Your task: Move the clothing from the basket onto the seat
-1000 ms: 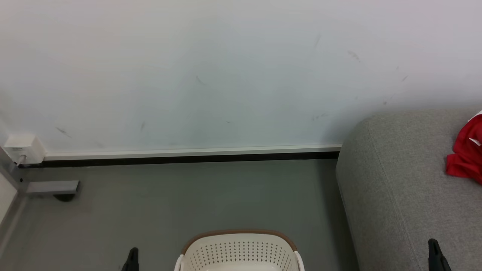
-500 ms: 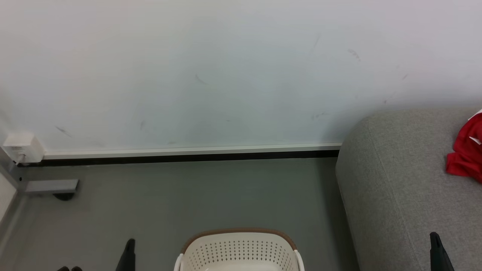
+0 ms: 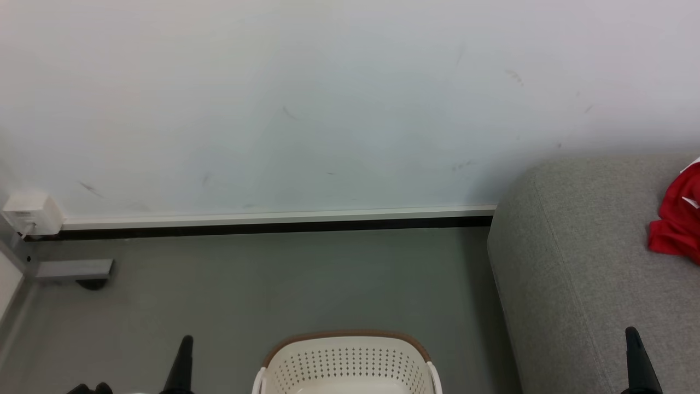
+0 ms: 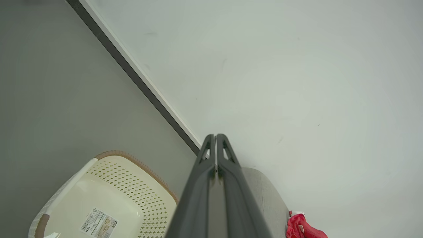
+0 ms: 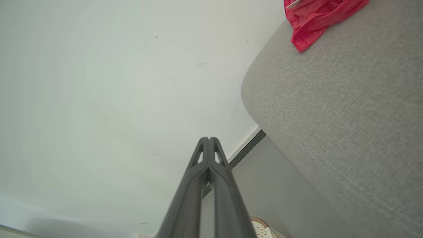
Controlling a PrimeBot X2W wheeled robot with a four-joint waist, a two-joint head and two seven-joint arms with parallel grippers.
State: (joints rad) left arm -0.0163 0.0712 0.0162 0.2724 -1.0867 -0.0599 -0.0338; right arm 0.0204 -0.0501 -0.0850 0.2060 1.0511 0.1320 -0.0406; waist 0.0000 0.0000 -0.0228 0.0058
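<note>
L claw & R claw, both closed, higher vs earlier.

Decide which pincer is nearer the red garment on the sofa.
Right. The right pincer is over the sofa bearing the red garment; the left pincer is to the left of the laundry basket.

The clothing runs off the head view's right edge, and the basket off its bottom edge.
</note>
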